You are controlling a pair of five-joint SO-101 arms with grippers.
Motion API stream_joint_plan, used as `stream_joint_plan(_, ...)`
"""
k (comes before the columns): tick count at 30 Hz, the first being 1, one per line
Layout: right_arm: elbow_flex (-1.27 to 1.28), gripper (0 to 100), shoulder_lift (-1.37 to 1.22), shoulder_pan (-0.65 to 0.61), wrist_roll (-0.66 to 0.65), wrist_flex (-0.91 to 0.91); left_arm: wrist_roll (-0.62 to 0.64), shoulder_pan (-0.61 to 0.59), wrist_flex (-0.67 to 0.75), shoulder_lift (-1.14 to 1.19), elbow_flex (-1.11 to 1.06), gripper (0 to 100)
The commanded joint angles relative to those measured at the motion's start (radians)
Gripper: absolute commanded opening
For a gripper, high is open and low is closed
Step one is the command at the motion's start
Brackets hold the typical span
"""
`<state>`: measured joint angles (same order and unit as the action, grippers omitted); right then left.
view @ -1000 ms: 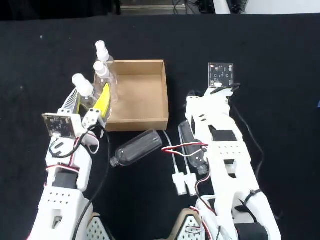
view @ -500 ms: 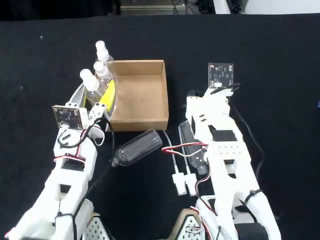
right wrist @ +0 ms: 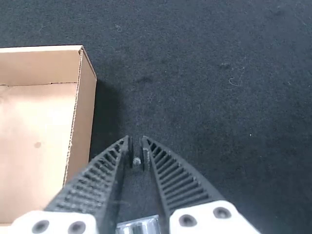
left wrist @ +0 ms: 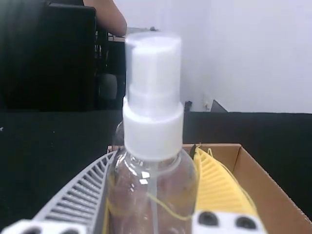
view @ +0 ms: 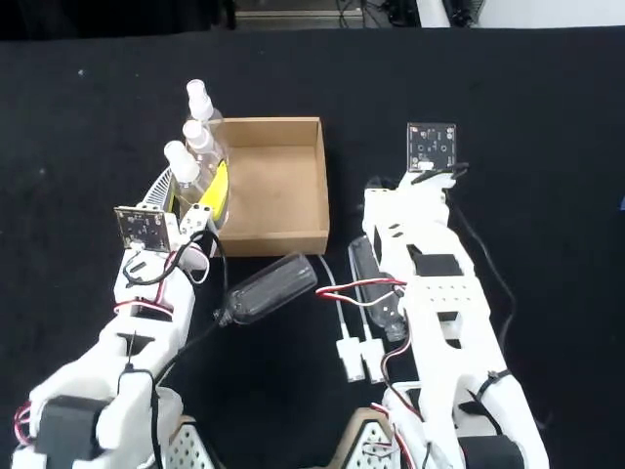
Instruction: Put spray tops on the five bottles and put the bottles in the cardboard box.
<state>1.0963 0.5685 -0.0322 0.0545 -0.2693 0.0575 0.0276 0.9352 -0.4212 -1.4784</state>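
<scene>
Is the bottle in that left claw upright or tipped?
Upright: the bottle stands straight in the left gripper, white spray top pointing up.

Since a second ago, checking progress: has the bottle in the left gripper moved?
Yes. The bottle in the left gripper has shifted right, closer to the cardboard box's left wall.

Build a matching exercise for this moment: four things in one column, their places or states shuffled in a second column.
Things
1. Clear plastic bottle with a white spray top, nearest the left arm
2. Clear uncapped bottle, nearer the left arm
3. Two loose white spray tops
4. Right gripper

Places or states
A. Shut, over the bare black table beside the brown cardboard box
B. Lying on its side in front of the box
C. Upright in the left gripper
D. Lying on the table between the arms

Pairs: 1-C, 2-B, 3-D, 4-A
</scene>
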Motion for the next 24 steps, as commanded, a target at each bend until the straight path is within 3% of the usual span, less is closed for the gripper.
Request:
stream_joint_plan(1, -0.012, 1.1, 0.047, 0.02, -0.012, 0.034, -0.003, 0.001, 0.034, 0.046, 0.073, 3)
stream_joint_plan(24, -0.012, 1.1, 0.047, 0.02, -0.012, 0.034, -0.003, -0.038, 0.029, 0.183, 0.113, 3)
